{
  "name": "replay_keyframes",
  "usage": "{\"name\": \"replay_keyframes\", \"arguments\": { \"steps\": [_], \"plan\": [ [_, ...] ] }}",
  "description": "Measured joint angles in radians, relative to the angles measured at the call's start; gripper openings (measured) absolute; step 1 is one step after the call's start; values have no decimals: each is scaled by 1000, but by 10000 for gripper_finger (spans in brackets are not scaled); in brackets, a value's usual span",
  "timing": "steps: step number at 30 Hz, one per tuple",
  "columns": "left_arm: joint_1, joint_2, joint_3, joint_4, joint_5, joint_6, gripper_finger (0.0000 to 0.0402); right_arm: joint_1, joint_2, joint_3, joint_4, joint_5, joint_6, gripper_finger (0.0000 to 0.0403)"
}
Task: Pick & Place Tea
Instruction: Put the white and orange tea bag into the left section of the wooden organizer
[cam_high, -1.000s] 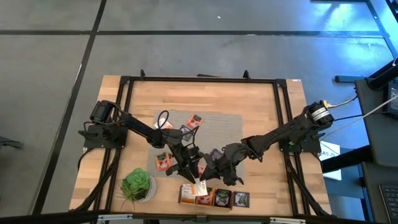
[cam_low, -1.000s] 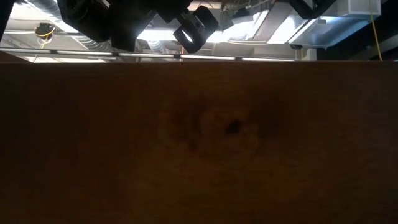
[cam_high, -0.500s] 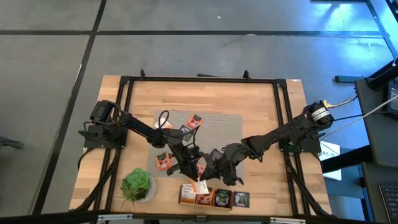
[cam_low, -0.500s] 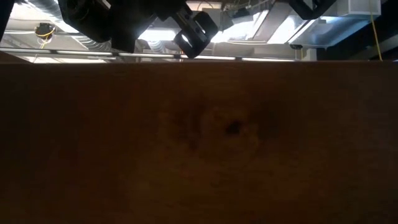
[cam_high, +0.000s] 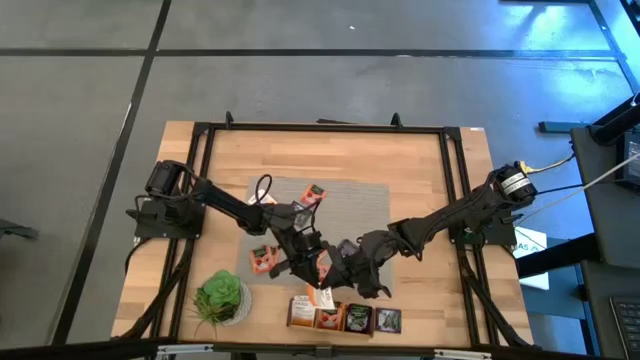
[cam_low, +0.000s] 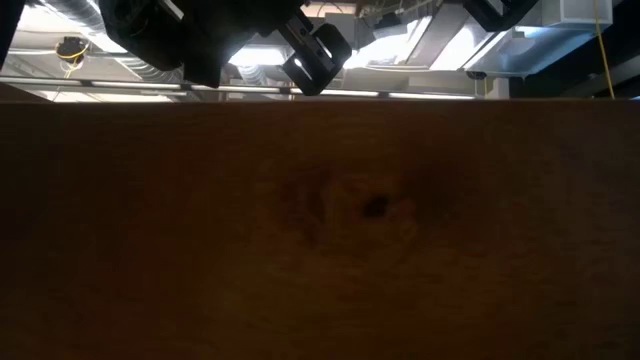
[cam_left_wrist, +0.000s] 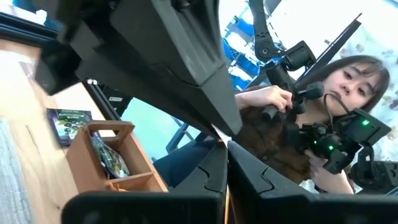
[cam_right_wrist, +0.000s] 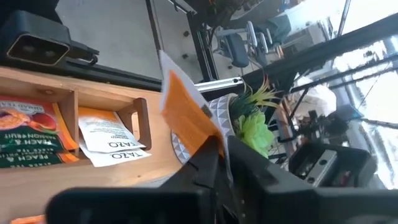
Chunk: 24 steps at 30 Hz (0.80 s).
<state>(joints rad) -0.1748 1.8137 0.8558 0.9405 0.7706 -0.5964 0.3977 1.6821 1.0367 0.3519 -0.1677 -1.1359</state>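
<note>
Box at the desk's 6 o'clock holds several sachets; others lie on the mat. Right jaws clamp an orange sachet; left jaws together.

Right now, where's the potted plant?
High view: the potted plant stands at the table's near left corner, left of the wooden tea box.

arms 2 | bench 1 | grey mat 1 | potted plant 1 | wooden compartment box 1, three slots | loose tea sachets on mat about 4, others hidden | person 1
</note>
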Motion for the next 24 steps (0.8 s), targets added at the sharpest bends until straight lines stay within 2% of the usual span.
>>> {"name": "replay_keyframes", "arguments": {
  "steps": [2,9,11,14,19,24],
  "plan": [
    [7,0,0,1,13,0,2,1,0,0,0,27,31,59],
    [21,0,0,4,47,16,3,14,-7,-2,-4,239,165,141],
    [26,-1,0,7,63,30,3,22,-23,-2,-20,259,217,157],
    [39,-1,0,21,88,34,2,30,-65,0,-104,258,309,173],
    [74,-1,0,32,93,53,2,21,-153,-1,-292,225,579,181],
    [110,-1,0,37,-3,135,2,16,-188,0,-391,193,818,181]
  ]
}}
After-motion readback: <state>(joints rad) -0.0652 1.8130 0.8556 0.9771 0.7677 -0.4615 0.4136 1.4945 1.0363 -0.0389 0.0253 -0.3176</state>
